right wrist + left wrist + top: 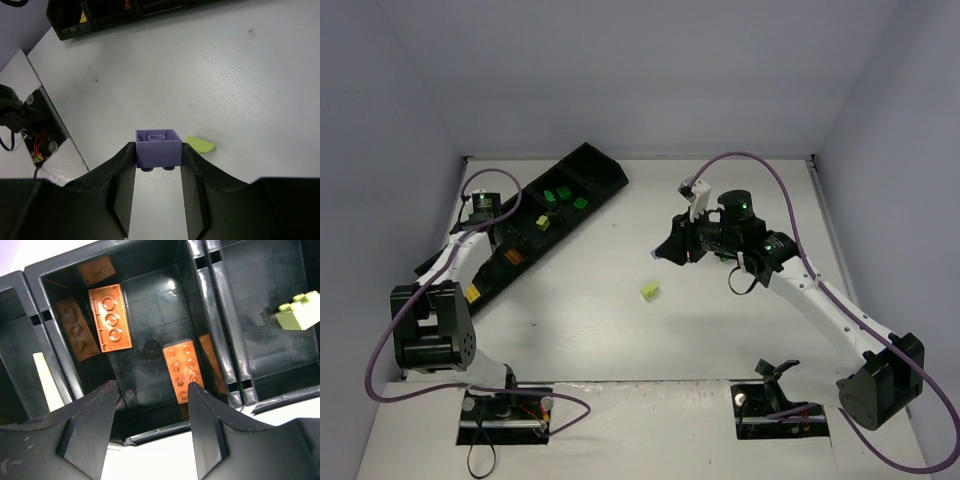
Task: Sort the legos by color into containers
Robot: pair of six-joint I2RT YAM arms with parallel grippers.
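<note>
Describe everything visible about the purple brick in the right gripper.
The small purple plastic lego brick is squarish and smooth. Its hollow underside, with one round tube inside, points outward past the fingertips. Two studs show on the side nearest the wrist. The right gripper clamps it by two opposite side walls, and it hangs above the white table, touching nothing else. A lime green brick lies on the table beyond it, partly hidden by one finger.

The top camera looks down from behind my bases over the whole desk. My left wrist camera peers closely into the black tray past my left end effector; the right one, higher, shows desk and tray beyond my right end effector.
</note>
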